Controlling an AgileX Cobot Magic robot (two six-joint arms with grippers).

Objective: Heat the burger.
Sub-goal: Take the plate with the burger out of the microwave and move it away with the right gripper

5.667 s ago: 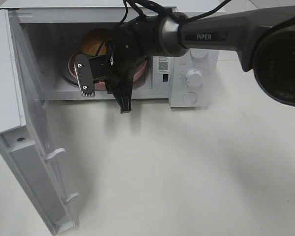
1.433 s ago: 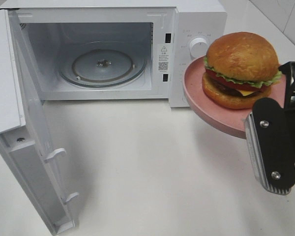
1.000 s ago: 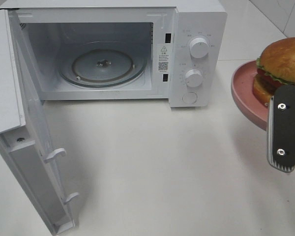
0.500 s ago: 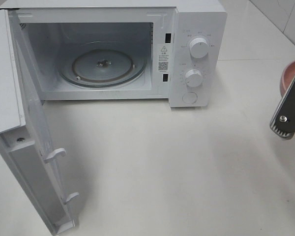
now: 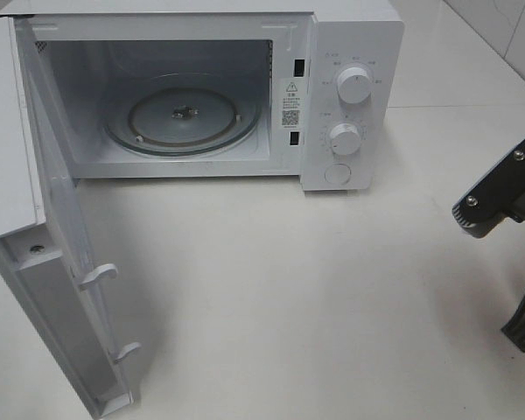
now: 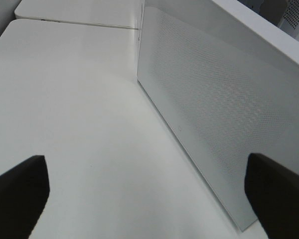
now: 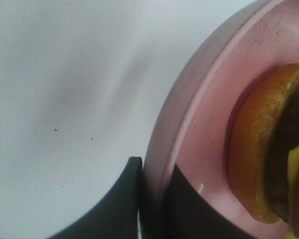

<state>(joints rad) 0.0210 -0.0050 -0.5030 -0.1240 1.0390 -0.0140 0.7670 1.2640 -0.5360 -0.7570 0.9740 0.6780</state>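
Note:
The burger (image 7: 259, 149) shows only in the right wrist view, its golden-brown bun and dark patty resting on a pink plate (image 7: 214, 99). My right gripper (image 7: 152, 199) is shut on that plate's rim, one dark finger on each side. From the high camera both fingers of that gripper show, at the right edge; the plate and burger are out of that view. My left gripper (image 6: 149, 199) is open with its dark fingertips (image 6: 20, 194) far apart and nothing between them, beside the microwave door's outer face (image 6: 224, 99).
The white microwave (image 5: 350, 52) stands at the back of the white table (image 5: 289, 289). Its door (image 5: 35, 219) is swung wide open toward the front left. Inside lies a bare glass turntable (image 5: 182, 114). Two knobs (image 5: 354, 83) sit on its right panel.
The right gripper has drawn the plate with the burger out of the microwave and carried it right, past the edge of the high view. The left gripper stays open.

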